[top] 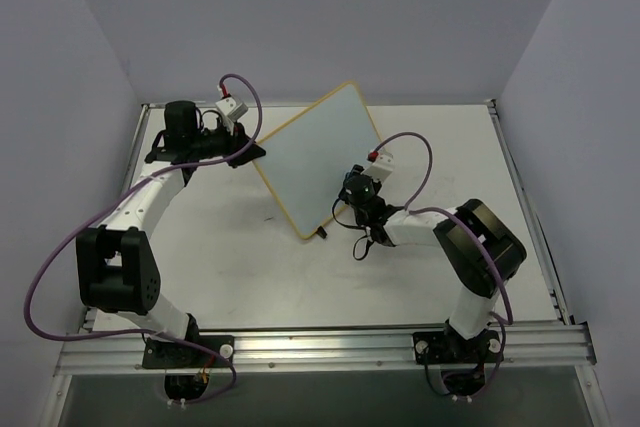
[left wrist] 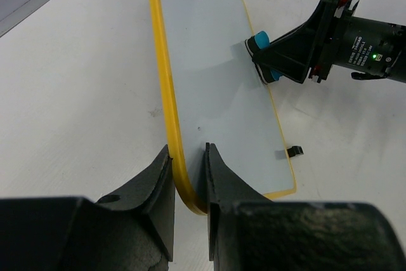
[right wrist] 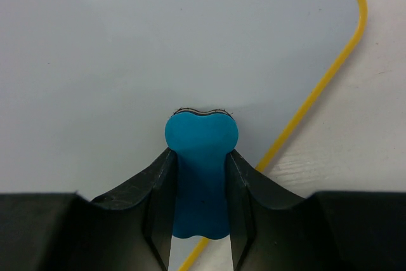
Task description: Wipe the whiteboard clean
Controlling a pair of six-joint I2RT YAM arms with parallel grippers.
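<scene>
The whiteboard [top: 315, 160] with its thin yellow frame lies tilted in the middle of the table, and its face shows no writing. My left gripper [top: 252, 153] is shut on the board's left edge; the left wrist view shows the yellow rim [left wrist: 166, 87] between my jaws. My right gripper [top: 352, 190] is shut on the blue bone-shaped eraser [right wrist: 202, 176], whose felt end presses on the board's face [right wrist: 158, 49] close to the right rim. The eraser also shows in the left wrist view [left wrist: 265, 59]. A black clip foot [left wrist: 294, 151] sticks out at the board's near edge.
The white table [top: 460, 157] is ringed by a metal rail [top: 320, 347] in front and pale walls on three sides. Purple cables loop from both arms. The arm bases stand at the near edge.
</scene>
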